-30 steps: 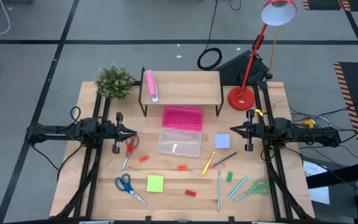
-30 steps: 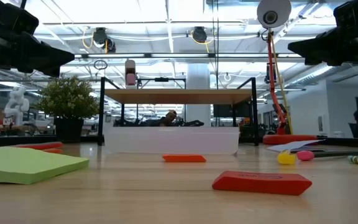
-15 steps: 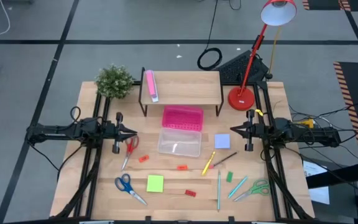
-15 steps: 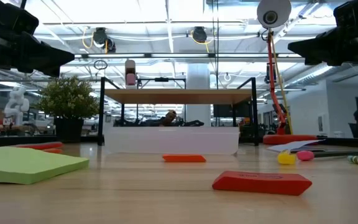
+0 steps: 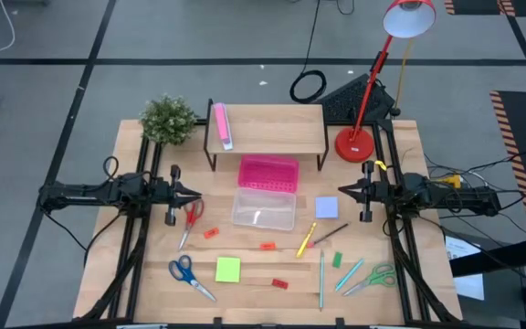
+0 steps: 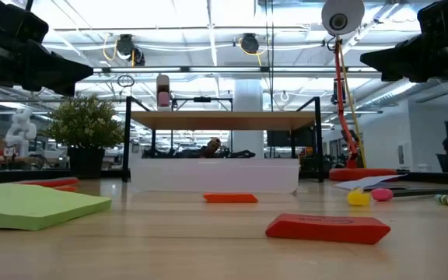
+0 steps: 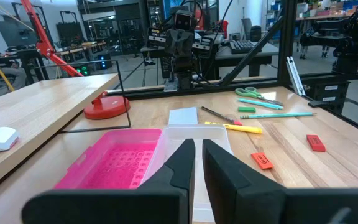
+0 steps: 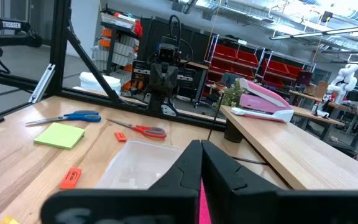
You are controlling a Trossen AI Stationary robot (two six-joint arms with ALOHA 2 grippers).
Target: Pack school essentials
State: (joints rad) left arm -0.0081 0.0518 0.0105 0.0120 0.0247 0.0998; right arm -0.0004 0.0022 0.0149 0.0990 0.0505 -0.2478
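Observation:
The school essentials lie loose on the wooden table: red scissors (image 5: 190,219), blue scissors (image 5: 188,274), green scissors (image 5: 373,277), a lime-green note pad (image 5: 228,269), a pale-blue pad (image 5: 326,207), small red pieces (image 5: 268,245), a green piece (image 5: 337,260) and thin pens (image 5: 320,274). A clear box (image 5: 264,209) sits at the middle, with a pink tray (image 5: 268,173) behind it. My left gripper (image 5: 194,194) hovers slightly open above the table, left of the box. My right gripper (image 5: 341,190) hovers shut to its right. Both point at the box and hold nothing.
A low shelf (image 5: 268,128) stands at the back with a pink-and-white oblong object (image 5: 220,125) on it. A potted plant (image 5: 167,119) is at the back left and a red desk lamp (image 5: 355,144) at the back right.

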